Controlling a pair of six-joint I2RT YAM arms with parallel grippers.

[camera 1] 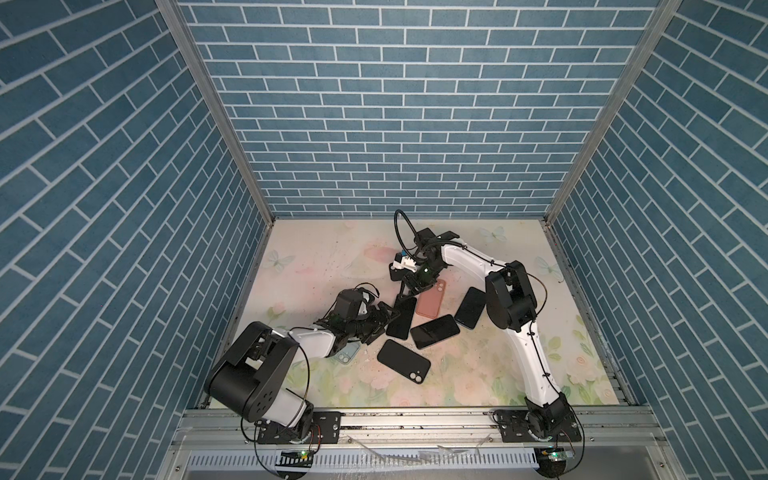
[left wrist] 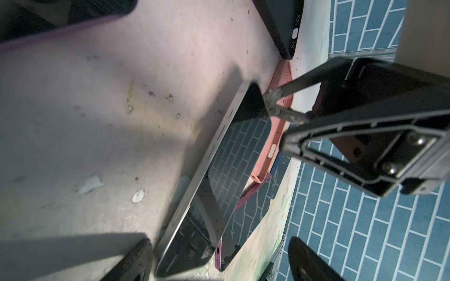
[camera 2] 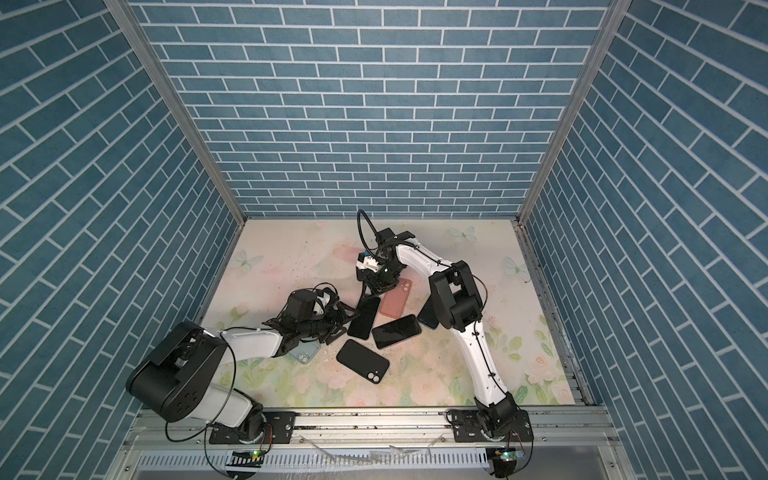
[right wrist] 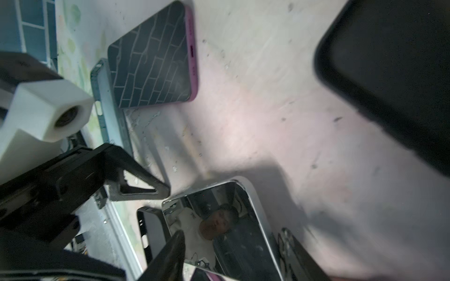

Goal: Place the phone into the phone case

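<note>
The phone point(camera 1: 401, 319) is lying beside the pink case point(camera 1: 432, 303); the right end effector point(camera 1: 402, 296) is straddling its end, grip unclear, while the released left end effector point(camera 1: 380, 322) is flanking it opposite the case, likely blocking sliding.

A pale mint-green phone case point(camera 1: 347, 356) lies half hidden beneath the left arm point(camera 1: 311, 341); the right arm point(camera 1: 509, 301) covers one edge of a dark-screened phone point(camera 1: 469, 308).

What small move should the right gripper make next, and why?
Probably close the right gripper fully on the silver-edged phone: its fingers stand on both sides of the phone's end, though contact is unclear. The left gripper is open beside the phone, and the pink case lies right next to it.
</note>
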